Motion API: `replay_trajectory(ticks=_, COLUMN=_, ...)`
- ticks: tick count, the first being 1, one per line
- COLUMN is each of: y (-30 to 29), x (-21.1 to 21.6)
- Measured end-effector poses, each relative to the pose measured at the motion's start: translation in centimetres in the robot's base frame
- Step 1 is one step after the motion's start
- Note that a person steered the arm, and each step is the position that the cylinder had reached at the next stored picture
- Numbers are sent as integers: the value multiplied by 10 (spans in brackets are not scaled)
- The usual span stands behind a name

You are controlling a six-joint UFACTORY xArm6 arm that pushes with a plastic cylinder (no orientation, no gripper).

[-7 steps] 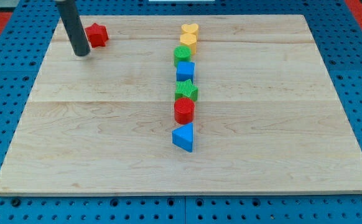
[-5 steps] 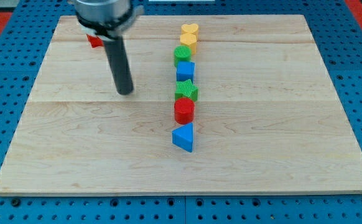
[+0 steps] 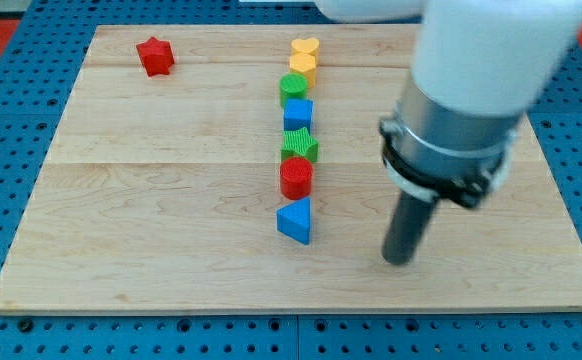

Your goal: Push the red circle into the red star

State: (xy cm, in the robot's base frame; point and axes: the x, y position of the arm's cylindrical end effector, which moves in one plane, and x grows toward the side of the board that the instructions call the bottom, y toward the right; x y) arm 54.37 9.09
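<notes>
The red circle sits in the middle of the board, in a column of blocks. The red star lies far off at the view's top left. My tip rests on the board toward the view's bottom right, to the right of and a little below the blue triangle, well apart from the red circle. The rod and arm housing rise up the view's right.
The column runs from the top down: yellow heart, yellow block, green circle, blue square, green star, red circle, blue triangle. The wooden board lies on a blue pegboard.
My tip swept from beside the red star at the top left, across the board, to the bottom right past the column. No block has moved.
</notes>
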Motion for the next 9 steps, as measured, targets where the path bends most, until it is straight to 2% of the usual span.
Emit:
replay_trajectory(ticks=2, y=-77, x=-75)
replay_trajectory(ticks=5, y=-238, x=-86)
replay_trajectory(ticks=6, y=-286, x=-130)
replay_trajectory(ticks=7, y=-285, x=-160)
replay_trajectory(ticks=8, y=-278, x=-132)
replay_trajectory(ticks=9, y=-264, x=-128)
